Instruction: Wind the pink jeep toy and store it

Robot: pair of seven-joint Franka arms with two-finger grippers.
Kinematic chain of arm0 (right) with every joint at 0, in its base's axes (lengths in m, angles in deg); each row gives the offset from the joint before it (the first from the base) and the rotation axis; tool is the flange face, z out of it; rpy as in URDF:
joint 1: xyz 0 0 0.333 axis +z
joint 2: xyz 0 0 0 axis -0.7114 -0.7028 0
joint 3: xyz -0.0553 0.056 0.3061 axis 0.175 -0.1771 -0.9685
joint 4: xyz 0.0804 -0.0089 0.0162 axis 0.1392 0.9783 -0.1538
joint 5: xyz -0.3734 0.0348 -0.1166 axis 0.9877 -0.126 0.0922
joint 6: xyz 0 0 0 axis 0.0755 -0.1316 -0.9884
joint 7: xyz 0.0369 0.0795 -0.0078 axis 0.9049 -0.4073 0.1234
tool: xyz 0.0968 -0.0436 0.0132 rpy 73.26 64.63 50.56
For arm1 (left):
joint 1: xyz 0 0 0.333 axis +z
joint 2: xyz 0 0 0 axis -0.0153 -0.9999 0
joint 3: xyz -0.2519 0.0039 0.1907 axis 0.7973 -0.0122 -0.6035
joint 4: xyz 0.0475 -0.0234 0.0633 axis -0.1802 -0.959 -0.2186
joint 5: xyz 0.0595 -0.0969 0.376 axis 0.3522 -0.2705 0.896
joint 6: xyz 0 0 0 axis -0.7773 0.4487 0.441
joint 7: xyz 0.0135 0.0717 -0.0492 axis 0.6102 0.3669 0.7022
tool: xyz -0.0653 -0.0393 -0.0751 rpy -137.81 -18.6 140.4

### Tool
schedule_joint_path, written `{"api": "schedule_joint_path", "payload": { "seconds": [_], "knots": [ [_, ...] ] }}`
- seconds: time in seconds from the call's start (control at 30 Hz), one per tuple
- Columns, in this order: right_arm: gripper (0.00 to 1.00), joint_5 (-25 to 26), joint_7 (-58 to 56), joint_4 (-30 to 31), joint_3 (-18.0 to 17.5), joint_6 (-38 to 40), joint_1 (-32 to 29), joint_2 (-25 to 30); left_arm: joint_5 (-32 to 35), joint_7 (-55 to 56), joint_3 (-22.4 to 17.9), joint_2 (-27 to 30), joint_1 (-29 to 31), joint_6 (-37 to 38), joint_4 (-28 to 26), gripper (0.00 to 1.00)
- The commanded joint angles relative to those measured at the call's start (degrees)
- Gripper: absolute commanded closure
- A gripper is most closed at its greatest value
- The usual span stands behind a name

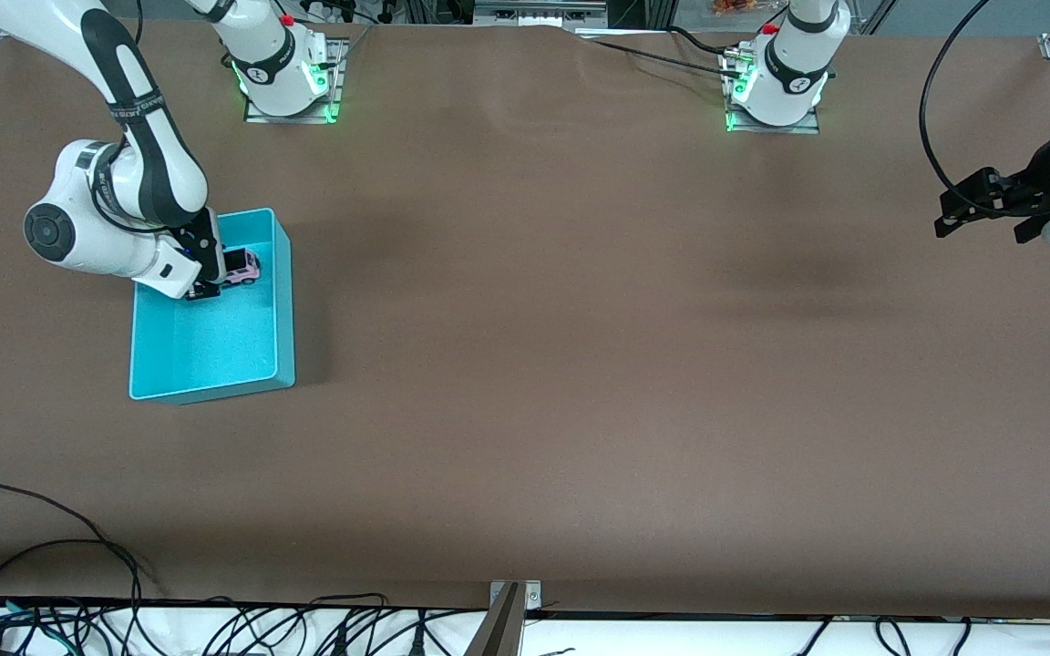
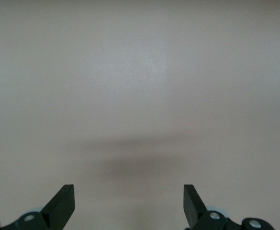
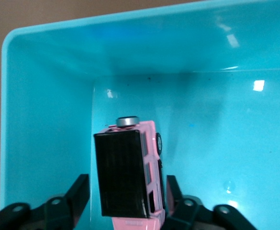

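Between the fingers of my right claw [image 3: 125,201] sits the pink jeep toy [image 3: 130,172], down inside the cyan bin [image 1: 279,301]. My fingers stand a little apart on each side of the jeep, so I think I am letting go, because the bin is where it should stay. From the bin, my left claw [image 1: 981,208] is at about three o'clock, spread wide and holding nothing, waiting over the brown counter [image 1: 580,364].

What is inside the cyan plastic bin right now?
The pink jeep toy with its black roof sits inside the cyan bin, between the right gripper's parted fingers. The arm covers one corner of the bin floor.
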Motion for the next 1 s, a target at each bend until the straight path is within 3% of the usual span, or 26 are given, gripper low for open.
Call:
{"api": "schedule_joint_path", "payload": {
  "seconds": [0.0, 0.3, 0.5, 0.97],
  "knots": [
    [0.00, -1.35, -1.53, 0.72, -0.07, -0.82, -0.34, 0.42, -1.47, -0.50, 0.01, -0.95, 0.09, 1.18, 2.02, 0.00],
    [0.00, -1.44, -0.82, -2.44, -0.24, 1.47, -0.26, 3.23, -1.47, -0.50, -0.08, -0.95, 0.09, 1.18, 2.02, 0.00],
    [0.00, -3.02, 1.28, -9.28, -0.42, 8.39, -0.08, 5.52, -1.47, -0.50, -0.08, -0.95, 0.17, 1.18, 2.02, 0.00],
    [0.00, -2.94, 35.43, -30.37, -0.60, 30.11, 0.27, 7.01, -1.47, -0.41, -0.08, -0.86, 0.17, 1.27, 2.02, 0.00]
  ]
}}
